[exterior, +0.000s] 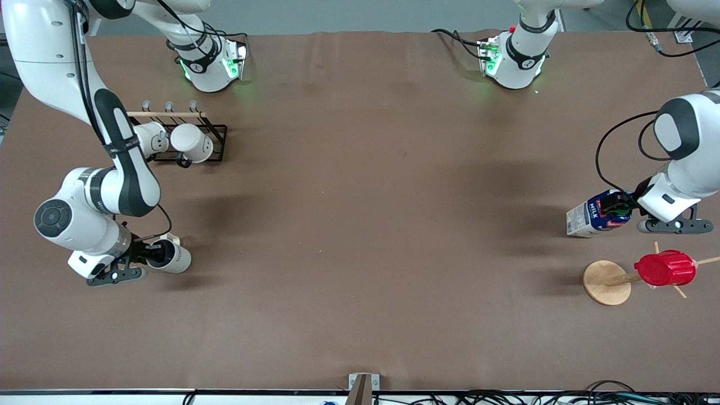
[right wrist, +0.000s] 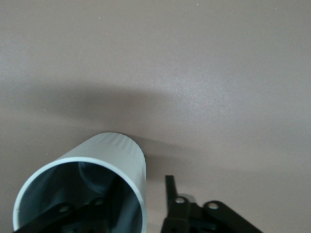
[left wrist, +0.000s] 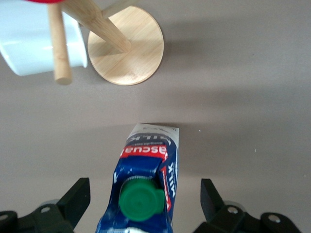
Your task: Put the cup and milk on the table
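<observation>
A: What does your left wrist view add?

B: Left claw (left wrist: 141, 201) wide around the milk (left wrist: 146, 182). Your right claw (right wrist: 138, 206) is closing on the cup (right wrist: 87, 189) wall, low over the desk (exterior: 360, 225).

You see a blue-and-white milk carton (left wrist: 146, 179) with a red label and green cap (left wrist: 141, 198). Your cup (right wrist: 92, 182) is grey-beige with faint ribbing and a dark grey inside, on the plain brown table (exterior: 360, 236).

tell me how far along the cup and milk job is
Neither looks finished. The right gripper has one finger inside the small grey-beige mug, closing on its wall. The left gripper is open around the blue-and-white milk carton. Both still need setting on the brown table.
</observation>
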Tool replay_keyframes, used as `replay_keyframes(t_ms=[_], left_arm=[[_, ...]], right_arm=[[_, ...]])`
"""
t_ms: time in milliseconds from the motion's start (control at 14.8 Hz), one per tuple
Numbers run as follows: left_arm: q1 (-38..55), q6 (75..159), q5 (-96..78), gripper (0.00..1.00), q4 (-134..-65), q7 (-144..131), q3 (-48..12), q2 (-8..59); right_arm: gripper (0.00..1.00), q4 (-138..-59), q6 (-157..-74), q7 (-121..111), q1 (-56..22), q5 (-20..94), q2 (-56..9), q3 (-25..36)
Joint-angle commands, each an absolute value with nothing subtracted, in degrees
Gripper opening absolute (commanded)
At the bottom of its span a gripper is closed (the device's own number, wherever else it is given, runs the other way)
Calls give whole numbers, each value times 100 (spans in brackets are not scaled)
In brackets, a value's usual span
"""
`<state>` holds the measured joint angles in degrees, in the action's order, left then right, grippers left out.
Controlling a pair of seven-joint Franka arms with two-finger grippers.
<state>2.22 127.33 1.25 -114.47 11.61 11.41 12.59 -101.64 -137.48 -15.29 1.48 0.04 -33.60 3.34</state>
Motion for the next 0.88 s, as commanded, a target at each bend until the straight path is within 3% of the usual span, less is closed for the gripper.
replay_keyframes(t_ms=[0,203,339,407,610,814], left_arm=[[211,12850,202,100,-11452,1257,1143,1371],[211,12850,202,99,-11461,1257,1143,1406],[211,12884,202,93,-11461,1257,1143,1450],[211,12946,202,84,-11470,1257,1143,1450],[211,12955,193,46,-11444,1248,1134,1433],[211,12911,193,28,-11408,1257,1142,1336]], right_arm=[[0,-10310,-13747,-1477,185,0,-3226,281],[0,-10257,-12880,-986,1,18,-2736,229],[0,-10239,-12264,-189,-359,18,-2348,54],[0,-10213,-12113,190,-421,-26,-2242,-226],[0,-9941,-11708,1446,-448,-79,-2180,-1148],[1,-9722,-11777,2808,-606,-324,-2302,-1896]])
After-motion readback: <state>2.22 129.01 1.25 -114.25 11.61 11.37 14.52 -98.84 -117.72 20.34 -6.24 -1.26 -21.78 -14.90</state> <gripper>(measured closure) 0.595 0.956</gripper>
